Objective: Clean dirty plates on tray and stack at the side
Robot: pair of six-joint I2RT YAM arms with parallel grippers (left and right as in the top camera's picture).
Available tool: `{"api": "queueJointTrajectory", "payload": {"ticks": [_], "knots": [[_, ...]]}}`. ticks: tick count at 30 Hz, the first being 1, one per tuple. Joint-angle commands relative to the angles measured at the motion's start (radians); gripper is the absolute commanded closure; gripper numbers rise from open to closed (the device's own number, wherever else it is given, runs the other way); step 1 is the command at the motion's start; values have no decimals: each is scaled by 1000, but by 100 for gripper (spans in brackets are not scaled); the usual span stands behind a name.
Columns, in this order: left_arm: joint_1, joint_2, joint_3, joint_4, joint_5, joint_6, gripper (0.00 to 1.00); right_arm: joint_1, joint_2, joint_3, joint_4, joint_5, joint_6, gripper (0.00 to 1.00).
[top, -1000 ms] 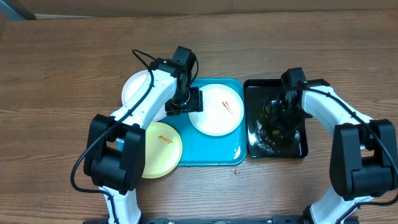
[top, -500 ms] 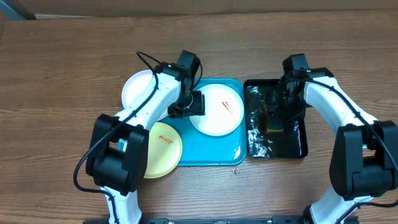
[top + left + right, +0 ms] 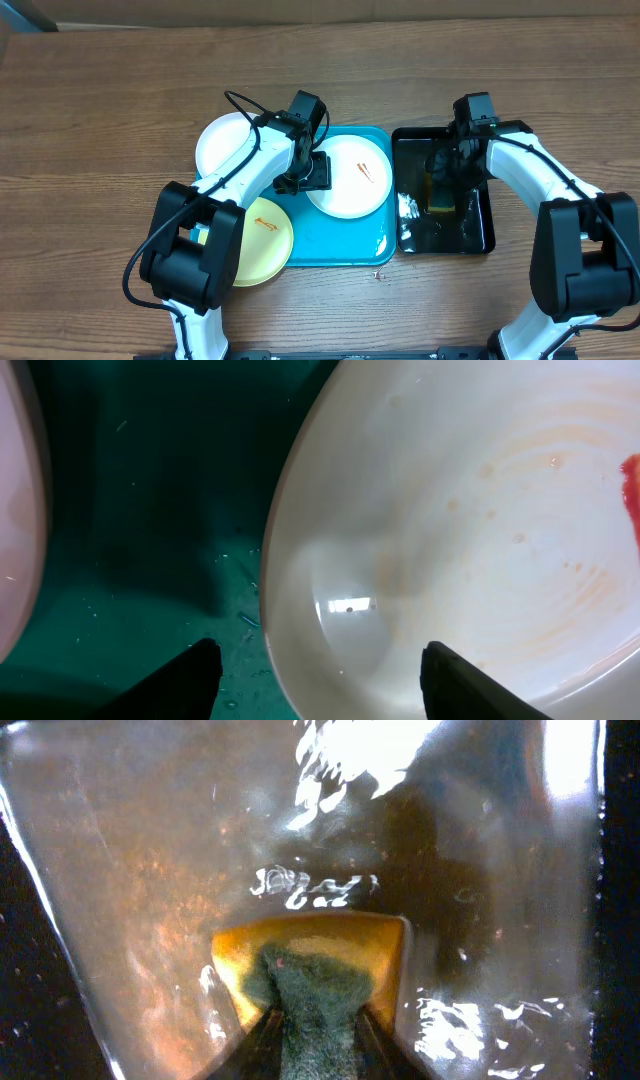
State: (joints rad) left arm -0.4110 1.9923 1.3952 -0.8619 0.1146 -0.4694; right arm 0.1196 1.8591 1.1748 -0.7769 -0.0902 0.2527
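A white plate point(image 3: 347, 178) with an orange-red smear point(image 3: 366, 171) lies on the turquoise tray point(image 3: 335, 245). My left gripper point(image 3: 310, 171) is open and straddles this plate's left rim point(image 3: 300, 540); the smear point(image 3: 630, 485) shows at the right edge of the wrist view. A second white plate point(image 3: 222, 146) lies on the tray's back left corner. A pale yellow plate point(image 3: 256, 240) with a smear overlaps the tray's front edge. My right gripper point(image 3: 447, 180) is shut on a yellow-and-green sponge point(image 3: 315, 975) over the wet black tray point(image 3: 470, 235).
The glossy black tray holds water and stands right against the turquoise tray's right side. Bare wooden table point(image 3: 100, 150) lies around both trays.
My right gripper has moved the sponge from the black tray's lower middle toward its upper middle. My left gripper has lowered slightly, closer onto the white plate's rim.
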Motion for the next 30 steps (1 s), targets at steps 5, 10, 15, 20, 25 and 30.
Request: {"api": "queueJointTrajectory", "payload": {"ticks": [5,10,15,20,25,30], "knots": [[-2,16,-10,11,-48,-10,31,3,-2,20,-3,-20,7,61],[-2,16,-25,16,-48,-10,32,4,-2,23,-67,-19,7,44],[-2,16,-37,45,-47,-10,54,4,-2,14,-116,-20,11,53],[-1,16,-37,54,-48,3,78,4,-2,-23,-98,-19,10,92],[19,14,-33,37,-48,29,88,3,-2,-26,-90,-19,6,96],[54,14,-25,-1,-52,51,96,3,-6,55,-157,-19,-8,96]]}}
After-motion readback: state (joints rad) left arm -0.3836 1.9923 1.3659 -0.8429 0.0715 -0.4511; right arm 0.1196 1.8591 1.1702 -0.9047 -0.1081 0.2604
